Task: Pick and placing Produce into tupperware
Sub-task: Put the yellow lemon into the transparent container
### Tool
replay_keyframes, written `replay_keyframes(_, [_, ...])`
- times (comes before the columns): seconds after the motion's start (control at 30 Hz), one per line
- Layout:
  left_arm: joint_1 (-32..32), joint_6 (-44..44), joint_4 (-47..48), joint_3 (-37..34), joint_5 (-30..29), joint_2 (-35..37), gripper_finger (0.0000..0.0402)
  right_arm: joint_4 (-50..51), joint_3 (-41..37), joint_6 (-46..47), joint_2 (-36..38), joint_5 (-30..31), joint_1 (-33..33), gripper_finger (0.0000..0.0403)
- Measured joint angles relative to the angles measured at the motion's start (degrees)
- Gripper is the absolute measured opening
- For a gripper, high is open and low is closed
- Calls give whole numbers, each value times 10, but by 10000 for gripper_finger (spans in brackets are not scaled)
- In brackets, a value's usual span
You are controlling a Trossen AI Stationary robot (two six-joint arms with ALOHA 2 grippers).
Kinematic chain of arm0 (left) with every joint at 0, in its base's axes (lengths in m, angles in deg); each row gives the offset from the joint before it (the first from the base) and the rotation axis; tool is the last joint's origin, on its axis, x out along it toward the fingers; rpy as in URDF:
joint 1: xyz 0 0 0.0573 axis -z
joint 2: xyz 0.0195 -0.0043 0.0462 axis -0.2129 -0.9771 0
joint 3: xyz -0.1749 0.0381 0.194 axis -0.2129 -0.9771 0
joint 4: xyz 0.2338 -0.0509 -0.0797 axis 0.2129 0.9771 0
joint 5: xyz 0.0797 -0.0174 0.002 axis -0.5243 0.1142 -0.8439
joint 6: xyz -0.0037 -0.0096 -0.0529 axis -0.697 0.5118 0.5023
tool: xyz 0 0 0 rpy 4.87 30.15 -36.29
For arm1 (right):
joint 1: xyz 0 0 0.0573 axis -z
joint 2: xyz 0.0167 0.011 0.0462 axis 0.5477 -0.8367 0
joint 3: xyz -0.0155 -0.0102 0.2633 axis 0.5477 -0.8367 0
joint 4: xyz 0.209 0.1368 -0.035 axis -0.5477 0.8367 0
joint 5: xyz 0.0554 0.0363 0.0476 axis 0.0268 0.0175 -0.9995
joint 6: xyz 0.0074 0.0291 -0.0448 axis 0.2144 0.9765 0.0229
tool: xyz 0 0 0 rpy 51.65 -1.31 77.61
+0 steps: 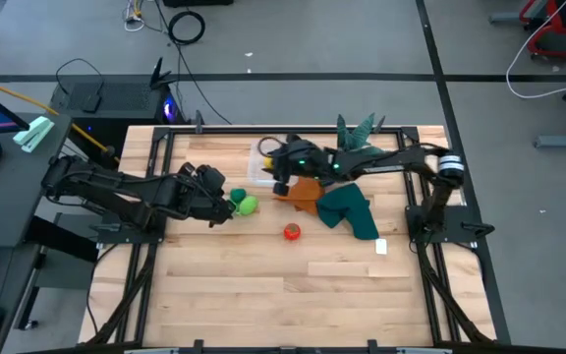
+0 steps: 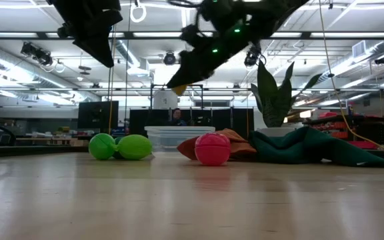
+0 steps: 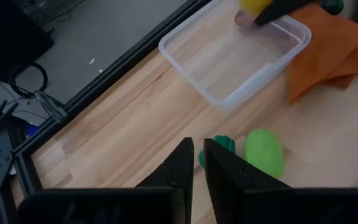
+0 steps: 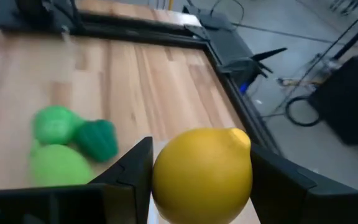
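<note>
The right gripper (image 4: pixel 201 180) is gripping a yellow lemon (image 4: pixel 202 175) over the clear container (image 3: pixel 235 59) at upper centre. The left gripper (image 3: pixel 197 163), fingers closed and empty, is hovering beside the green pieces (image 1: pixel 244 204).

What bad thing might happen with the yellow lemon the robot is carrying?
The right pincer holds the round lemon above the tupperware; it might slip early or bounce out. The orange cloth lies right against the box and could get snagged. The left pincer, shut, hangs near the green pieces and might knock them.
</note>
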Motion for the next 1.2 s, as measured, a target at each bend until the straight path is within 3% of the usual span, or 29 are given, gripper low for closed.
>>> replay_keyframes(0.2, [-3,2,2,0,0,0,46,83,99,-13,-77,48,4,172])
replay_keyframes(0.8, [-3,1,2,0,0,0,48,122,101,59,-142,35,39,172])
replay_keyframes(1.2, [-3,1,2,0,5,0,49,159,101,153,-142,-32,61,172])
